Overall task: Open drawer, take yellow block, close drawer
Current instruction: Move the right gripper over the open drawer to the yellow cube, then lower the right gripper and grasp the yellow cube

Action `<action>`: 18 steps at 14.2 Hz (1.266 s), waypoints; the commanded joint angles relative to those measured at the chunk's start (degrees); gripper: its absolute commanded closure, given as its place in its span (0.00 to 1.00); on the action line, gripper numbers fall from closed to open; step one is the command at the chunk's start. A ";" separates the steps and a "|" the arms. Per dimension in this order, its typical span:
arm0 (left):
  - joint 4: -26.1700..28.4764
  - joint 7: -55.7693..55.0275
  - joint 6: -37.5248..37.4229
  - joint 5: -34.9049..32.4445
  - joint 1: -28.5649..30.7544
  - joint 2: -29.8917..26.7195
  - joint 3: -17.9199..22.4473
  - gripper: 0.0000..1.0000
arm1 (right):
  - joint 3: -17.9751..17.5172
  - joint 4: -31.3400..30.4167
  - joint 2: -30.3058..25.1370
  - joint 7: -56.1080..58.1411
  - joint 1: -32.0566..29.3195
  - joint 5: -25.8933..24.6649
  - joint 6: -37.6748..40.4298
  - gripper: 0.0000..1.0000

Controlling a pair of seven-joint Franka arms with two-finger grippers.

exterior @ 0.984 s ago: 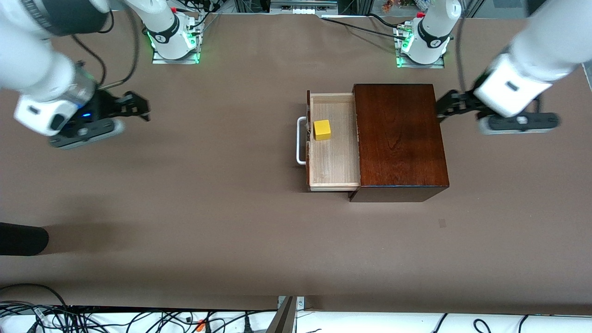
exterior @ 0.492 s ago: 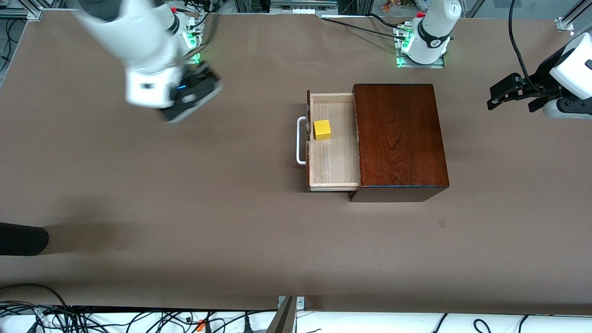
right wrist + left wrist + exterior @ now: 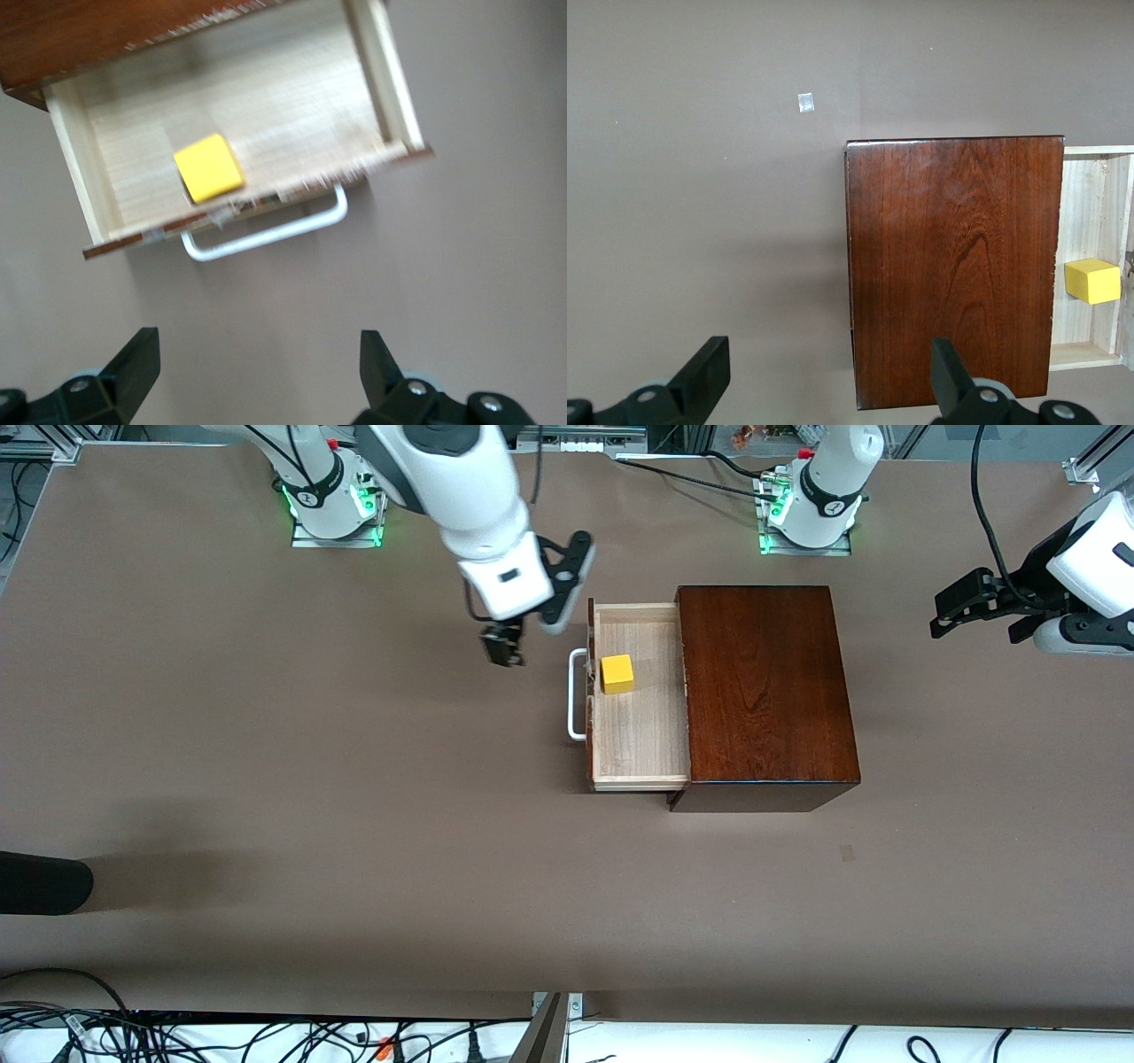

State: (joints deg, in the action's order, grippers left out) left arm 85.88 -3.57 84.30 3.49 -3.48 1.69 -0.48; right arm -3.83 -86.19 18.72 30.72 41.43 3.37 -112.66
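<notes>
The drawer [image 3: 640, 731] stands pulled out of the dark mahogany box [image 3: 766, 691], with its white handle [image 3: 576, 695] toward the right arm's end. The yellow block [image 3: 617, 674] lies in the drawer near the handle. My right gripper [image 3: 503, 646] is open and empty, over the table just beside the handle. In the right wrist view the drawer [image 3: 292, 97], block [image 3: 209, 166] and handle [image 3: 266, 235] show ahead of the right gripper [image 3: 257, 363]. My left gripper [image 3: 952, 607] is open and empty, over the table past the box's closed end; its view shows the box [image 3: 952, 266] and block [image 3: 1092, 281].
A small pale mark [image 3: 848, 853] is on the brown table, nearer the front camera than the box. A black object [image 3: 44, 881] juts in at the table's edge at the right arm's end. Cables [image 3: 177, 1036] run along the front edge.
My right arm has swung from the right arm's end of the table to beside the drawer's handle. My left gripper drew away from the box, then held almost still.
</notes>
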 commanded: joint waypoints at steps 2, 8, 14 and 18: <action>1.75 4.69 0.95 -0.41 -0.47 -1.07 0.21 0.00 | 0.05 8.02 6.22 5.75 3.82 -0.47 0.85 0.00; 1.83 6.83 0.60 -1.65 -0.38 -0.37 0.48 0.00 | 0.05 15.26 15.29 7.93 8.13 -3.00 1.92 0.00; 1.66 6.82 0.51 -1.56 -0.38 -0.02 0.74 0.00 | 0.22 15.44 19.50 10.06 9.19 -5.30 0.26 0.00; 1.22 6.74 0.60 -1.56 -0.38 0.42 0.83 0.00 | 0.31 16.66 23.02 9.71 9.89 -6.44 -2.03 0.00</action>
State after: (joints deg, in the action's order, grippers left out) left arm 87.08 1.75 84.33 2.98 -3.64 2.13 0.07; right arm -3.97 -72.74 39.17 40.03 50.47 -2.22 -114.70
